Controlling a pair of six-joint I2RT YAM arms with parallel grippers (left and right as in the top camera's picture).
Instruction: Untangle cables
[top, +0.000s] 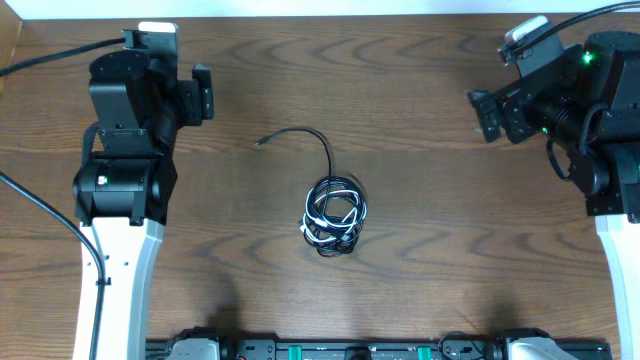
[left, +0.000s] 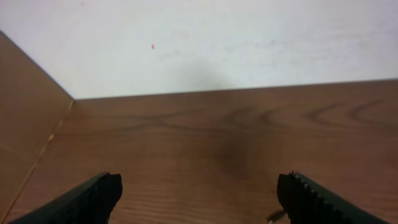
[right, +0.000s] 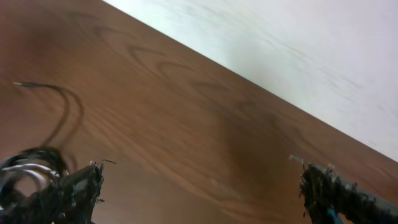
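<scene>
Both grippers, left gripper (left: 196, 193) and right gripper (right: 202, 186), spread apart, empty. Cables (top: 335, 214) bundled mid-worktop (top: 450, 220), light, floppy; grab loose black tail (top: 300, 133) at 11 o'clock.

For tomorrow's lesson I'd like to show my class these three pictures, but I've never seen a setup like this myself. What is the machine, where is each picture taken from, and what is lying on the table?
These are two robot arms at a wooden table. The overhead picture looks straight down: the left arm and the right arm sit at opposite sides. The other two pictures come from small cameras on the wrists, so each shows its own two dark fingertips at the bottom edge. The left gripper and the right gripper are both open and hold nothing. In the middle of the table lies a small knot of thin cables, mostly black with one white, and one black end trails away from it. The right wrist view catches that knot at its lower left.
</scene>
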